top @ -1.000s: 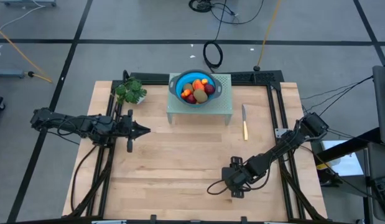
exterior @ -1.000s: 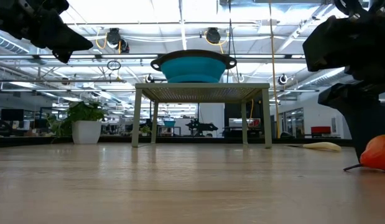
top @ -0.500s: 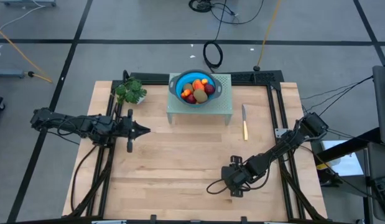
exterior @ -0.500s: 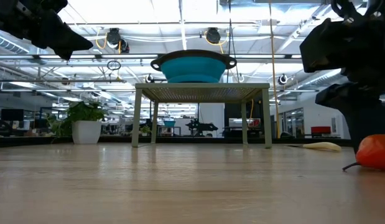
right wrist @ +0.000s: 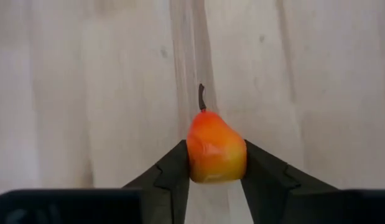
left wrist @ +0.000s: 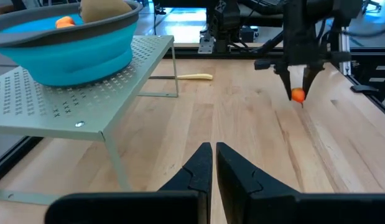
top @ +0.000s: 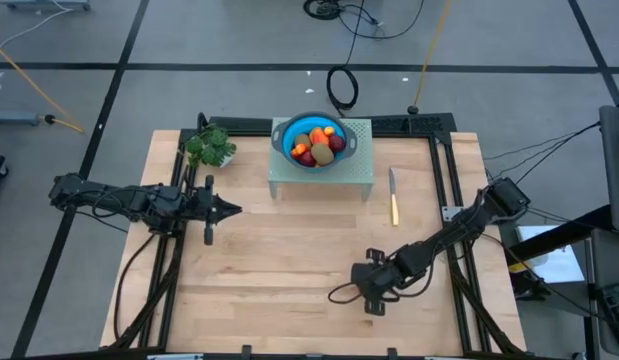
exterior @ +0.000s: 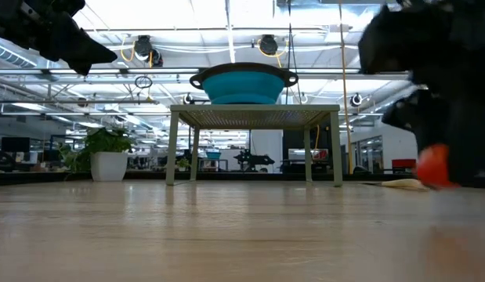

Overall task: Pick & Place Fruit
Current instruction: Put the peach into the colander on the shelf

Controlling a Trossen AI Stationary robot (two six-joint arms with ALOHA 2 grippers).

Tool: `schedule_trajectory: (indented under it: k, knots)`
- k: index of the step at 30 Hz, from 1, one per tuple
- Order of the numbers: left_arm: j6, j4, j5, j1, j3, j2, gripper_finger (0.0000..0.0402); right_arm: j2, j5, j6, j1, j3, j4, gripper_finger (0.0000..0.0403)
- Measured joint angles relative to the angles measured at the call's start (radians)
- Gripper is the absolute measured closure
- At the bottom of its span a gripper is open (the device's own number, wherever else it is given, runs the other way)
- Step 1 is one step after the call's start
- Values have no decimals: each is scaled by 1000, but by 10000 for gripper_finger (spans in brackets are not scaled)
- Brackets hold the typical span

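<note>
Orange-red pear-shaped fruit gripped in the right jaws [right wrist: 217, 163] above the tabletop [top: 289, 250].

The orange-red fruit [right wrist: 216, 148] is clamped between both fingers, its dark stem pointing away from the wrist; in the left wrist view it is seen held clear of the wood. The remaining fruit [top: 317, 144] is piled in the blue bowl [top: 287, 143] on a small perforated stand [top: 359, 172], well apart from these jaws. The left jaws [left wrist: 212, 167] are closed on nothing, facing the stand.

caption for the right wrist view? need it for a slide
Right gripper clamped on a small orange-red pear-shaped fruit, stem pointing away, above the wooden table.
</note>
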Motion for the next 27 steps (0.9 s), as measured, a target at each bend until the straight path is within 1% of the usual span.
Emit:
schedule_trajectory:
  k: [3, 6, 9, 15, 20, 25, 27]
  knots:
    - [0, 1, 0, 0, 0, 0, 380, -40, 2, 8, -19, 0, 29, 288]
    - [-2, 2, 0, 0, 0, 0, 380, -94, 4, 41, -41, 0, 50, 295]
    - [-3, 7, 0, 0, 0, 0, 380, -151, 6, 48, -59, 0, 100, 299]
    - [-3, 8, 0, 0, 0, 0, 380, -238, 20, 52, -94, 0, 243, 295]
    - [-18, 9, 1, 0, 0, 0, 380, -273, 83, 44, -115, 0, 390, 299]
    - [-99, 10, 1, 0, 0, 0, 380, -274, 92, 33, -135, 0, 560, 294]
    - [-114, 10, 2, 0, 0, 0, 380, -274, 115, 27, -140, 1, 613, 295]
